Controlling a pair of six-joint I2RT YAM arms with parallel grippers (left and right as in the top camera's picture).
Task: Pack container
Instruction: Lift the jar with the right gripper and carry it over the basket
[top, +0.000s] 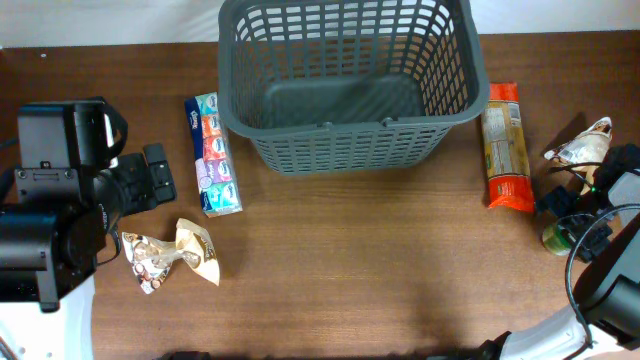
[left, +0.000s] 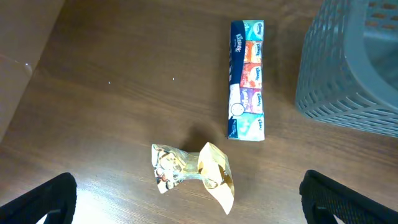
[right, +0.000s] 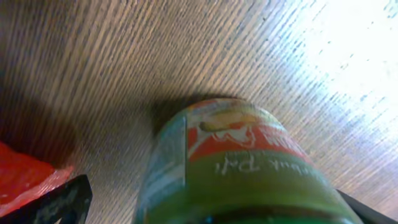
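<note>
The container, a large dark grey basket with slotted sides, stands empty at the back centre; its corner shows in the left wrist view. My left gripper is open and empty, hovering over a crumpled gold snack bag. A multicoloured tissue pack lies left of the basket. My right gripper is open, with its fingers on either side of a green can. A gap shows at its left finger.
An orange food packet lies right of the basket, and its red end shows in the right wrist view. A second crumpled snack bag lies at the far right near the right arm. Bare wooden table spans the front middle.
</note>
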